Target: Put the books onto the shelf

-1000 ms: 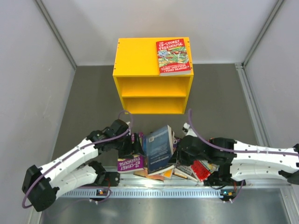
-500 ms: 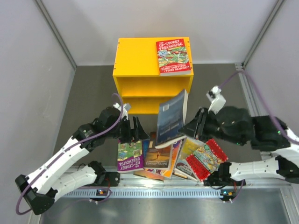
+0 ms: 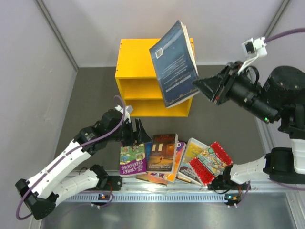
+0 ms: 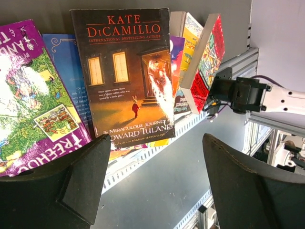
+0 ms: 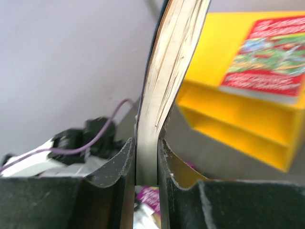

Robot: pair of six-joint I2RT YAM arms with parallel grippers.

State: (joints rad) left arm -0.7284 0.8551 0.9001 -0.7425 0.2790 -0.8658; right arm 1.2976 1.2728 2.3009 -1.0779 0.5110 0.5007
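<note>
Fanned along the table's near edge: remaining books [image 3: 164,160], thin, light, floppy, likely slick-covered; best pinched at a free edge. Just behind them, left gripper [image 3: 137,133] spread wide, holding nothing. Farther, raised above the yellow shelf [image 3: 138,62]: dark blue book [image 3: 173,62] clamped by its edge between right gripper [image 5: 146,164] fingers, drooping.

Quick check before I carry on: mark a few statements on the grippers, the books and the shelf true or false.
1. The right gripper clamps a dark blue book. True.
2. The left gripper holds a book. False: it is open and empty, above the pile.
3. A red book lies on top of the yellow shelf. True.
4. Both shelf compartments hold books. False: both look empty.
</note>
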